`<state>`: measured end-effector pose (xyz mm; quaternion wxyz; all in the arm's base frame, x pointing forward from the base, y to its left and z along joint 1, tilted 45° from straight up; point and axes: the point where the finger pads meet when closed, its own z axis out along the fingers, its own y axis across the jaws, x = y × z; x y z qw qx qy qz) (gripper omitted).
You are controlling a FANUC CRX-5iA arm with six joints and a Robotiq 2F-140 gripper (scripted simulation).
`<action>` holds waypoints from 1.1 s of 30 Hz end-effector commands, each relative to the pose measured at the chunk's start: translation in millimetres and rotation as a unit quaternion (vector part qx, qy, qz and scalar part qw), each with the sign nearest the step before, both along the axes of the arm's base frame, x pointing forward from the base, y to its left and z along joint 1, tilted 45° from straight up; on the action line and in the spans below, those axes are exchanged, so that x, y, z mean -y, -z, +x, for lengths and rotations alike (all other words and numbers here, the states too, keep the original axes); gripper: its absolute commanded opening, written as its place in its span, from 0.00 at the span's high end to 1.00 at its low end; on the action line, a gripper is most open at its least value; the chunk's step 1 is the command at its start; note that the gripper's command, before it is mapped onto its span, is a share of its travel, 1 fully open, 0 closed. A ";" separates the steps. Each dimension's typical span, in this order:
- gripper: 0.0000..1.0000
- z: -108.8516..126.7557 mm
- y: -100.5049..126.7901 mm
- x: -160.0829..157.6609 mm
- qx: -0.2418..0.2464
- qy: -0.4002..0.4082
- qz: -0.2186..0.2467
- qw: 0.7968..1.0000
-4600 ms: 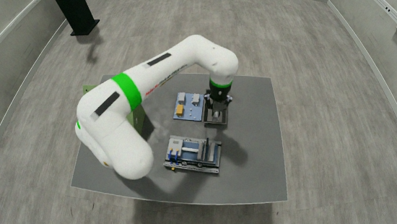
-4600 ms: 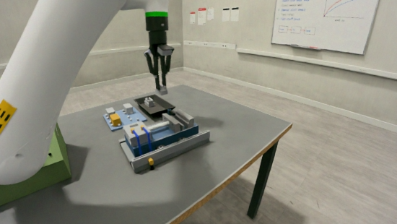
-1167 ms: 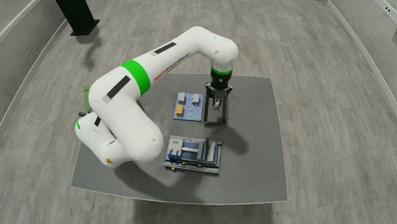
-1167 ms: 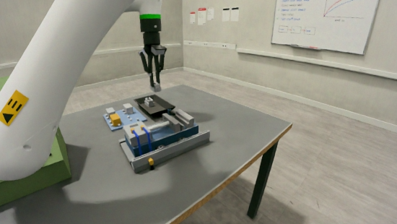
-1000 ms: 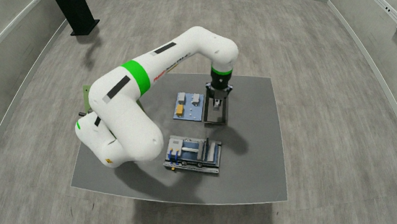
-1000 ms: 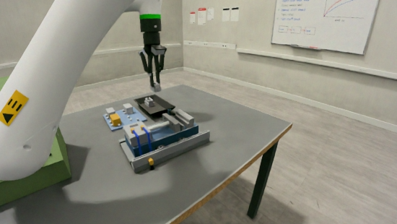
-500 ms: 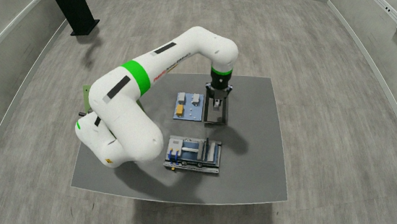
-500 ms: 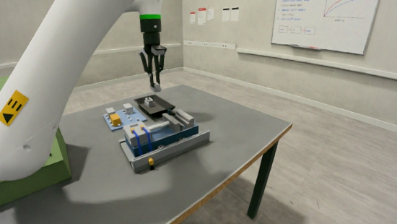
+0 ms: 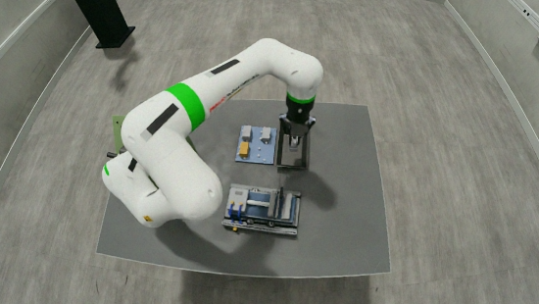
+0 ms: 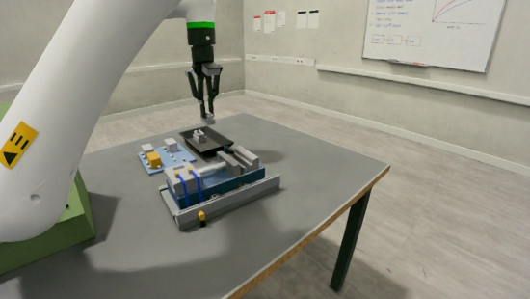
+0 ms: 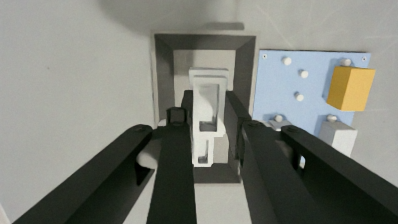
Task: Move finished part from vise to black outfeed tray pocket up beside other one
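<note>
My gripper (image 10: 208, 117) is shut on the finished part (image 10: 209, 120), a small light-grey block with a pocket, and holds it in the air above the black outfeed tray (image 10: 206, 140). In the wrist view the part (image 11: 206, 125) sits between my dark fingers, straight over the tray (image 11: 204, 55). Another pocketed part (image 10: 199, 136) lies in the tray below. From above, my gripper (image 9: 293, 142) hangs over the far half of the tray (image 9: 293, 153). The vise (image 10: 219, 180) stands in front of the tray with nothing between its jaws.
A blue fixture plate (image 9: 256, 143) lies left of the tray with two upright plain grey blocks (image 9: 246, 131) (image 9: 266, 133) and an orange block (image 9: 243, 148). In the wrist view the orange block (image 11: 350, 88) is to the right. The arm's green base (image 10: 72, 217) is at the left table edge.
</note>
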<state>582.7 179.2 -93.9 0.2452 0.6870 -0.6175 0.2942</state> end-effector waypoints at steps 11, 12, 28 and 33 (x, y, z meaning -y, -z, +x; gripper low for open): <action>0.90 2.2 12.1 11.6 0.001 -0.001 0.000 1.000; 0.90 2.3 13.4 12.9 0.001 -0.001 0.000 1.000; 0.90 5.3 33.4 32.7 0.001 -0.001 0.000 1.000; 0.90 5.9 37.7 37.0 0.001 -0.001 0.000 1.000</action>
